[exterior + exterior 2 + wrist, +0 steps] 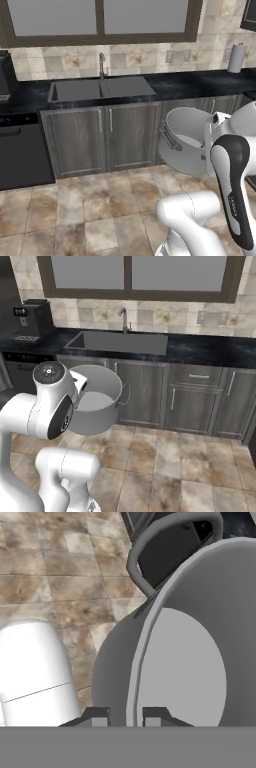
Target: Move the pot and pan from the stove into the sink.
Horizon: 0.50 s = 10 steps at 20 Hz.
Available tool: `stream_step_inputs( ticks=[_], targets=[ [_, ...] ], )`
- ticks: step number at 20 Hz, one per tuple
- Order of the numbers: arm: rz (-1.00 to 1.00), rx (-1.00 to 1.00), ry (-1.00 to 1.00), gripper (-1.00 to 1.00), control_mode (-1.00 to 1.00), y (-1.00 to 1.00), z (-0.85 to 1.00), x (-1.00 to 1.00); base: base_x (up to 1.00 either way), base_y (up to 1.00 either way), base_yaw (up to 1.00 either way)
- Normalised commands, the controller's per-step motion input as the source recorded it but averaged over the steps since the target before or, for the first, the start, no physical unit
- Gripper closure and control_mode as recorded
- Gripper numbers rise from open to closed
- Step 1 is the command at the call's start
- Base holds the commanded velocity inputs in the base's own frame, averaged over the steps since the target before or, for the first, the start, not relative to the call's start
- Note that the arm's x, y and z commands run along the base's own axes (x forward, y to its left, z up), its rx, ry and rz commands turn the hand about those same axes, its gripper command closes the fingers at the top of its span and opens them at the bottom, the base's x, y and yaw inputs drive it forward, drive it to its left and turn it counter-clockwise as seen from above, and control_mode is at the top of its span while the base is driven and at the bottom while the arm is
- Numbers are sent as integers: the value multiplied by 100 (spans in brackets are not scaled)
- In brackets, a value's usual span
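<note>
pot [185,142]: empty, tilted, held above floor
sink [80,91]: empty
end effector [126,714]: pinched pot rim

The pot [186,142] hangs in mid-air over the tiled floor [95,210], in front of the lower cabinets [107,137] and below the counter edge, clamped by its rim in the closed gripper [126,716]. The sink [120,342] basin lies open above and beyond it, bare inside. The faucet [123,320] rises at the basin's back edge. A coffee machine [32,318] stands on the counter [210,351] well to the sink's left, and a paper towel roll [236,58] well to its right.
</note>
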Motion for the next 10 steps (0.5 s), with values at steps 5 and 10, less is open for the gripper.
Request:
stream_step_inputs(
  ticks=[5,10],
  targets=[
    [0,0,0,100,100,0,0,0,71,46,-7],
    [0,0,0,100,100,0,0,0,73,48,-7]
  ],
)
